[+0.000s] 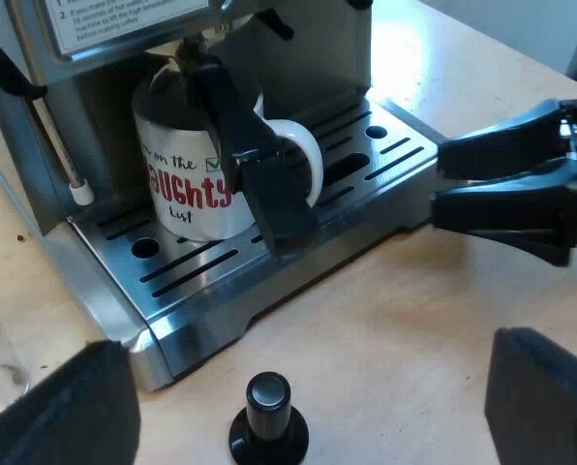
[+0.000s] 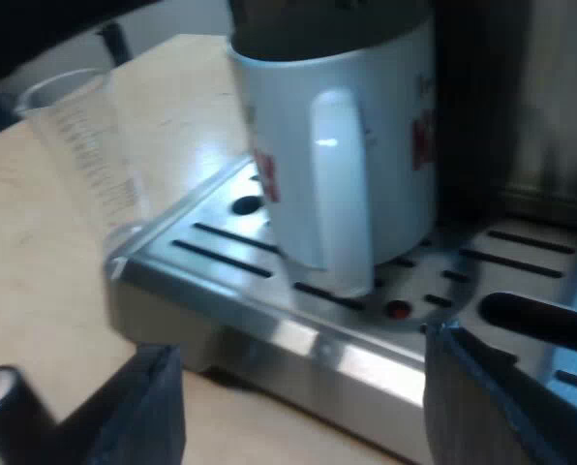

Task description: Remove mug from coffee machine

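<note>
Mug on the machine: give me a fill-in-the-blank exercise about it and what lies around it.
The white mug stands on the espresso machine's drip ____. The mug's largest printed word is ____ in colour. The tamper on the table has a ____ knob. The right gripper, facing the mug, has its fingers ____.
Missing words: tray; red; black; open.

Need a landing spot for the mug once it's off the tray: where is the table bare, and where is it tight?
Bare table lies between the drip tray, the tamper and the right gripper. Tight at the mug: the holder's handle crosses its front. The measuring glass stands beside the tray.
</note>
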